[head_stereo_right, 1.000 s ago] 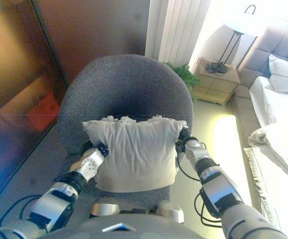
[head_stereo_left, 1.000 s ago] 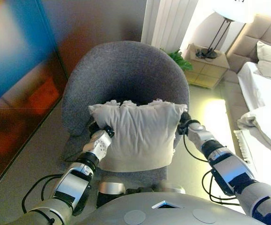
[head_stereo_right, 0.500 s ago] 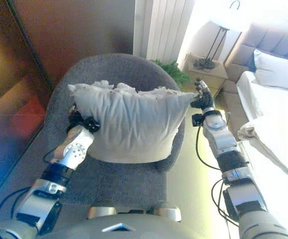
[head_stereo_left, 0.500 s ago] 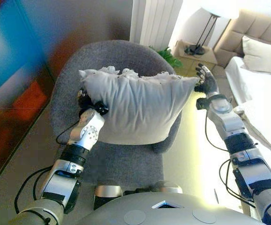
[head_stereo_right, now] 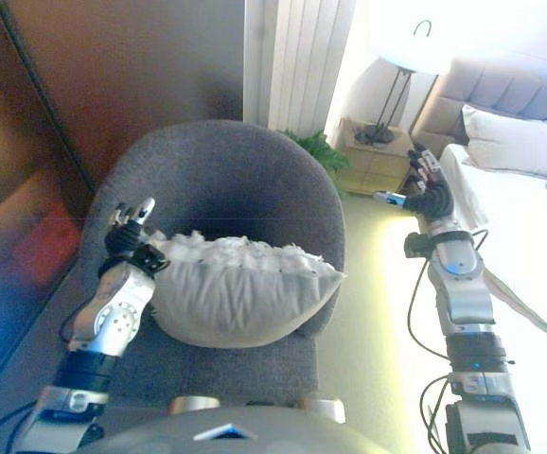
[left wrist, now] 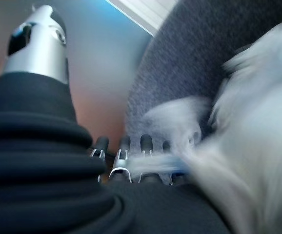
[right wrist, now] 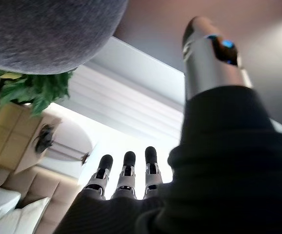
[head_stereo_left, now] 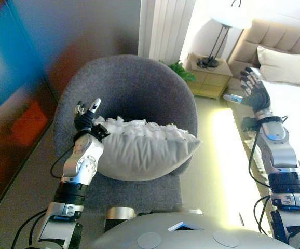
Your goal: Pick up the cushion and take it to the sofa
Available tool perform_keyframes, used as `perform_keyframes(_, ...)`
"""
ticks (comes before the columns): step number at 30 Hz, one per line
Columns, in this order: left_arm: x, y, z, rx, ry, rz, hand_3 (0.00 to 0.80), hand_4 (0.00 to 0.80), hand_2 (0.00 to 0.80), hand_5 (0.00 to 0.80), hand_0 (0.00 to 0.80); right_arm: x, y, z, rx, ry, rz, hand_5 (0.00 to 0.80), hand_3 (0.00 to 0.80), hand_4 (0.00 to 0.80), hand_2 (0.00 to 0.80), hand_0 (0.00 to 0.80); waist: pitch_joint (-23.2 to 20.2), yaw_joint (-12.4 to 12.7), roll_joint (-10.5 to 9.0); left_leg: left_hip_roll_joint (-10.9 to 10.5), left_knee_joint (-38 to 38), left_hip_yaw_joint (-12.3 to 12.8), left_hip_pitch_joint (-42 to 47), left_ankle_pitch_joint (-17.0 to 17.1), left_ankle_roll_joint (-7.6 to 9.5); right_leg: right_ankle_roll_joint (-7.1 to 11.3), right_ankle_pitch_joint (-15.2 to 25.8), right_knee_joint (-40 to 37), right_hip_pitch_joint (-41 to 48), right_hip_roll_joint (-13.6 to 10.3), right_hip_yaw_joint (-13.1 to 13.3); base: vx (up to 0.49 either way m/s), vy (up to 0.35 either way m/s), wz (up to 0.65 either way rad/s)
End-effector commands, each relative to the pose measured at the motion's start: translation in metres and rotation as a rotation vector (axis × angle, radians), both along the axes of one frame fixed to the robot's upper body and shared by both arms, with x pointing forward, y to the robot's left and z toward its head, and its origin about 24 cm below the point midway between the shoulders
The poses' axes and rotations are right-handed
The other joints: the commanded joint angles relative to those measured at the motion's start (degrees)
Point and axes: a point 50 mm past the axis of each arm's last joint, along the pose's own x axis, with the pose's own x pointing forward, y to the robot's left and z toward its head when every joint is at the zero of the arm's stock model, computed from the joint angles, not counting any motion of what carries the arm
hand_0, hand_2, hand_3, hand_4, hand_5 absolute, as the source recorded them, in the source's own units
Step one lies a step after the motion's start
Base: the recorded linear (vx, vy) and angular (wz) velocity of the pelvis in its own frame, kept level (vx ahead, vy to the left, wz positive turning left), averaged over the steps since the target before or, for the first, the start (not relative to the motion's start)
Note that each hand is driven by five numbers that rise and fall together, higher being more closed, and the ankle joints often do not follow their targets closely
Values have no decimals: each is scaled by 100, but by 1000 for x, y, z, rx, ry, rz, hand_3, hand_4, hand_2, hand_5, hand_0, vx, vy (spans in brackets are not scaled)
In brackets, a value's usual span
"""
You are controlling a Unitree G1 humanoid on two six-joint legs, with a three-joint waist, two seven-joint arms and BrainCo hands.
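The white cushion (head_stereo_left: 139, 150) is tipped up on edge on the seat of the round grey armchair (head_stereo_left: 134, 83), its frilled edge up. My left hand (head_stereo_left: 86, 116) is open at the cushion's left end, fingers straight and raised, touching or just beside the frill; it also shows in the left wrist view (left wrist: 126, 156). My right hand (head_stereo_left: 254, 93) is open and empty, raised well to the right of the chair, in front of the bed. Its straight fingers (right wrist: 126, 170) show in the right wrist view.
A wooden nightstand (head_stereo_left: 208, 78) with a floor lamp (head_stereo_left: 217, 36) and a green plant (head_stereo_left: 178, 70) stand behind the chair. A bed with a pillow (head_stereo_left: 287, 65) is at the right. A dark wall panel (head_stereo_left: 20, 93) runs along the left.
Both hands have let go of the cushion, and it has dropped from mid-air onto the chair seat. The right hand has swung away to the right and up.
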Motion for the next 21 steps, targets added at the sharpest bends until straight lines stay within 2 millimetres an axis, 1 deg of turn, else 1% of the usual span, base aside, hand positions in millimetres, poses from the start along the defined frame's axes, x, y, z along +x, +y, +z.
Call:
perform_keyframes(1,9,-25,1,53,-62,-88,0,0,0,0,0,24,11,32,-128,-59,76,0,0,0,0,0,-233,54,97,-424,148,-36,-204,-506,345,366,-869,39,397,103,-263,3,57,1)
perform_keyframes(3,11,-22,0,68,-61,-75,0,0,0,0,0,29,9,36,-101,-85,21,0,0,0,0,0,-214,77,85,-401,118,-26,-220,-480,338,370,-870,39,374,102,-256,-7,53,-1)
perform_keyframes(5,11,-14,-2,75,-60,-49,0,0,0,0,0,28,-1,42,-82,-129,-38,0,0,0,0,0,-197,66,90,-388,81,-27,-236,-464,336,361,-881,39,353,107,-258,5,71,-2)
perform_keyframes(7,8,-5,-5,79,-48,-20,0,0,0,0,0,22,-14,47,-92,-169,-87,0,0,0,0,0,-188,43,110,-382,37,-55,-238,-467,325,367,-905,39,351,106,-273,29,91,6)
perform_keyframes(10,2,8,-9,89,-26,-8,0,0,0,0,0,5,-32,48,-112,-184,-115,0,0,0,0,0,-211,-10,110,-392,33,-84,-266,-493,337,384,-921,39,325,87,-270,15,70,8)
perform_keyframes(13,-10,20,-16,89,-6,6,0,0,0,0,0,-15,-48,43,-103,-177,-133,0,0,0,0,0,-243,-66,104,-404,33,-75,-305,-530,364,395,-935,39,274,64,-253,-17,50,6)
perform_keyframes(16,-25,32,-24,98,20,8,0,0,0,0,0,-34,-55,24,-91,-117,-123,0,0,0,0,0,-233,-138,116,-410,33,-29,-327,-551,387,390,-946,39,226,46,-220,-36,42,-4)
perform_keyframes(18,-41,40,-36,104,63,-4,0,0,0,0,0,-51,-58,-3,-71,-13,-136,0,0,0,0,0,-205,-191,126,-425,33,8,-348,-576,410,389,-956,39,191,37,-182,-40,46,-6)
perform_keyframes(19,-47,43,-40,103,78,-1,0,0,0,0,0,-57,-60,-12,-65,27,-144,0,0,0,0,0,-201,-205,128,-429,33,22,-359,-583,419,391,-958,39,175,33,-167,-51,53,-6)
perform_keyframes(21,-78,58,-55,88,142,11,0,0,0,0,0,-92,-71,-48,-54,180,-187,0,0,0,0,0,-163,-243,128,-424,33,87,-405,-599,440,399,-971,39,107,16,-138,-67,41,-13)
